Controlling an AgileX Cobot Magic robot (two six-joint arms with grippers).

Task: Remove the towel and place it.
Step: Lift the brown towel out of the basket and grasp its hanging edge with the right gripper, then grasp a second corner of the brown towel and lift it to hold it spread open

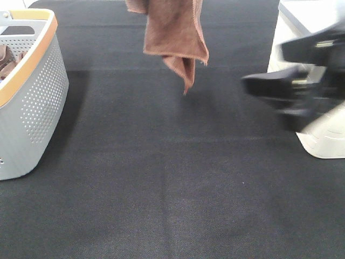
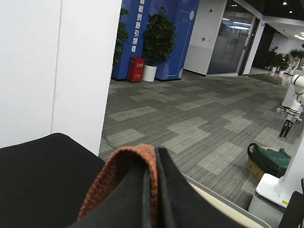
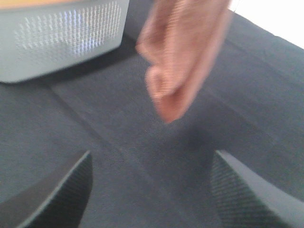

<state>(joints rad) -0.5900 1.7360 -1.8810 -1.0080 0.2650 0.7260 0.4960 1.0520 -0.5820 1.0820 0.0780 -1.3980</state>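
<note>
Dangling towel point(image 1: 175, 32) pinched in left jaws, ahead of wide-spread right jaws.

Black woven table cover point(image 1: 161, 189) carries a grey perforated basket point(image 1: 38, 108) at 9 o'clock and, at 3 o'clock, apparently a white housing point(image 1: 323, 143).

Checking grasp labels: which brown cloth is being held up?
The towel hanging in mid-air, pinched in the left gripper; the other cloth lies bunched in the basket.
</note>
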